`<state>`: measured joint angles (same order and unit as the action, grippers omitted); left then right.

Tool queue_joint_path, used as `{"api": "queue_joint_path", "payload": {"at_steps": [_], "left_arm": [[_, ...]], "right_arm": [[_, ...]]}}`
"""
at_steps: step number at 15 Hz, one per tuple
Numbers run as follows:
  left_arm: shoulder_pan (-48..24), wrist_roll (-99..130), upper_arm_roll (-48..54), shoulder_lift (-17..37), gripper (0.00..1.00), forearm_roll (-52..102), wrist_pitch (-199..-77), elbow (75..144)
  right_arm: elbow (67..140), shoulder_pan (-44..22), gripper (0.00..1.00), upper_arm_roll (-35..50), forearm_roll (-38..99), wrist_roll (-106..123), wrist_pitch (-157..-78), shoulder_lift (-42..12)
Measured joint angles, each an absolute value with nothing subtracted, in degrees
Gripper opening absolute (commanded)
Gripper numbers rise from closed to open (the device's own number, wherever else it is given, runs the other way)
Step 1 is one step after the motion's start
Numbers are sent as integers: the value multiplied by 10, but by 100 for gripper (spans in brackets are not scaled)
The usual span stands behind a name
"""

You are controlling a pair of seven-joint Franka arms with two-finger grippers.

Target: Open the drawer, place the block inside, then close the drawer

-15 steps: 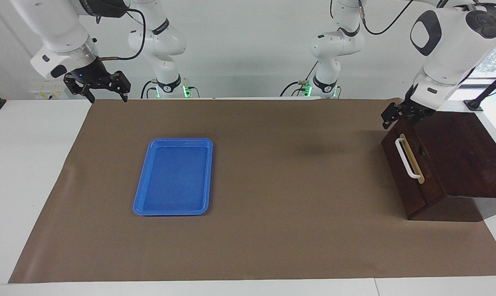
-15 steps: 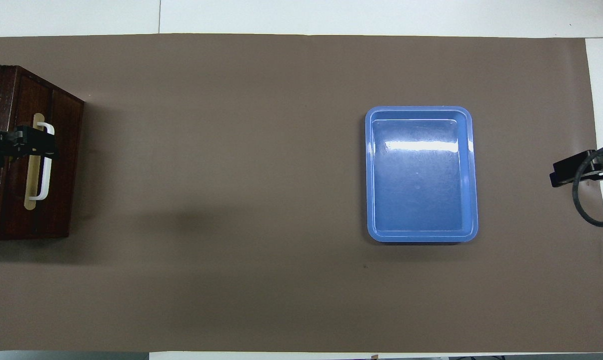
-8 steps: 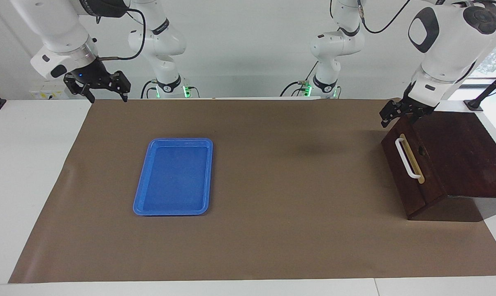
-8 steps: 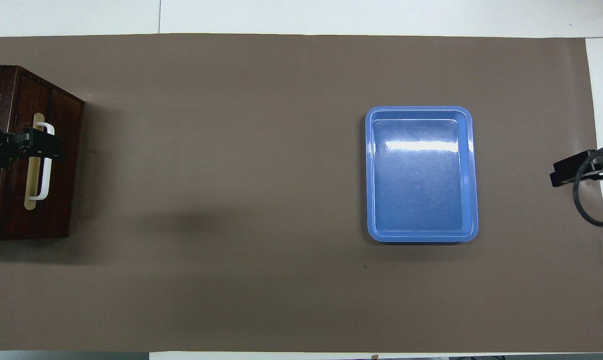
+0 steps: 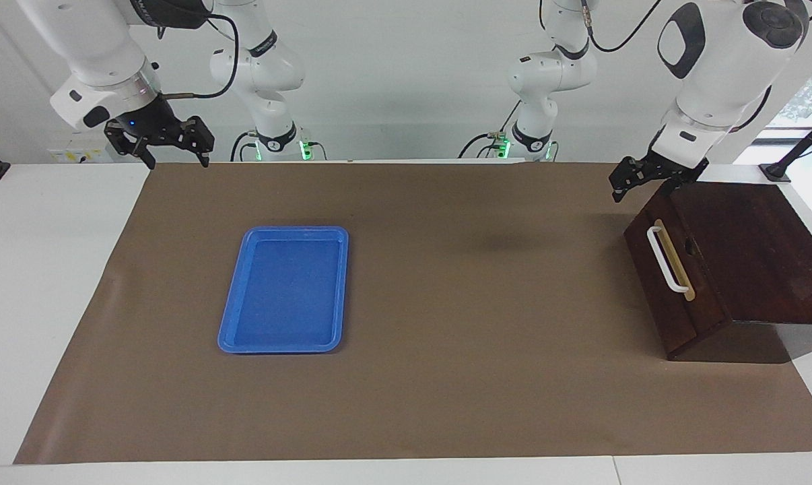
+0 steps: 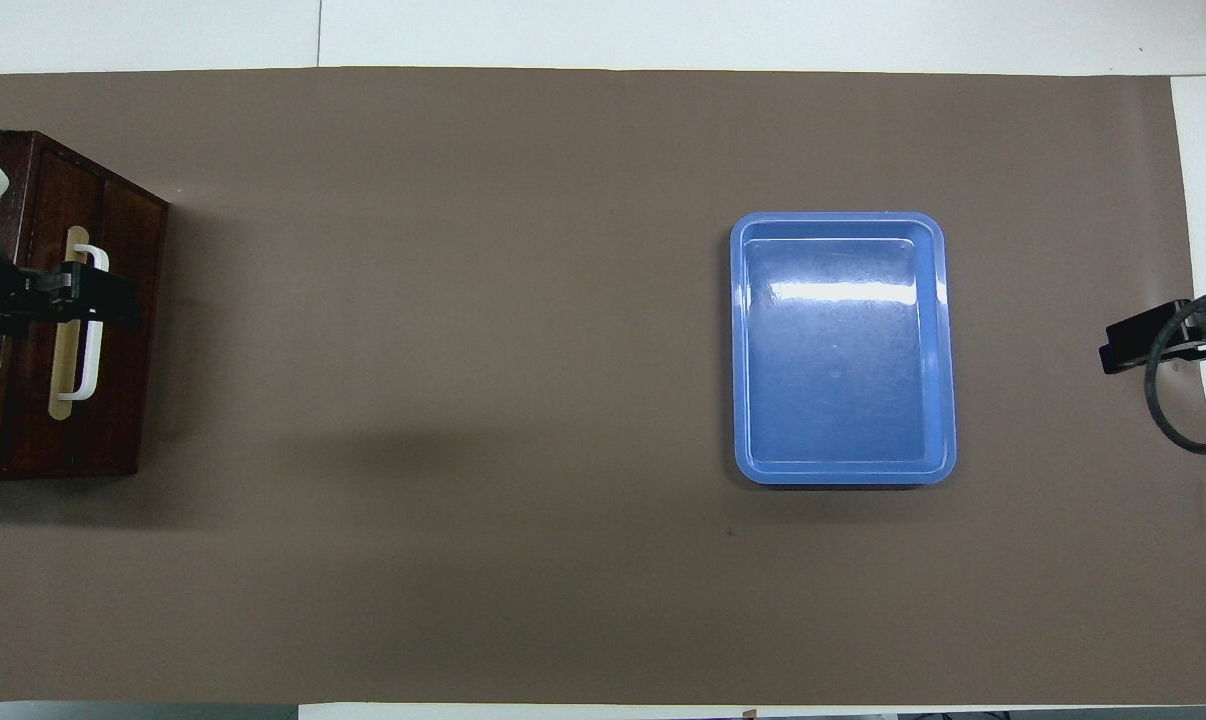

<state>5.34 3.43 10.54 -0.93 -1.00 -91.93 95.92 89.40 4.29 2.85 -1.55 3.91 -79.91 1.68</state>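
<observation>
The dark brown drawer [image 5: 689,306] sits closed in its cabinet [image 5: 749,249] at the left arm's end of the table. Its white bar handle [image 5: 666,259] faces the table's middle. The drawer also shows in the overhead view [image 6: 123,400]. My left gripper [image 5: 640,187] hangs in the air just over the cabinet's upper front edge and holds nothing I can see. In the overhead view my left gripper [image 6: 113,305] covers part of the handle. My right gripper [image 5: 177,159] waits, open and empty, over the mat's edge at the right arm's end. The yellow block is out of view.
An empty blue tray [image 5: 234,306] lies on the brown mat [image 5: 480,337] toward the right arm's end; it also shows in the overhead view [image 6: 943,350]. White table [image 5: 42,303] borders the mat.
My left gripper has lifted a little and shifted from the cabinet's front edge toward the middle of the table. The drawer, the tray and the right arm have not moved.
</observation>
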Motion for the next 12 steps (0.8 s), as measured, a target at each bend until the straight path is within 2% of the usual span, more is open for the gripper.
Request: {"api": "queue_joint_path", "payload": {"at_steps": [12], "left_arm": [[50,15,105,-9,100,-1,-901,956]], "right_arm": [[894,43,100,29,-15,39,-799,17]]}}
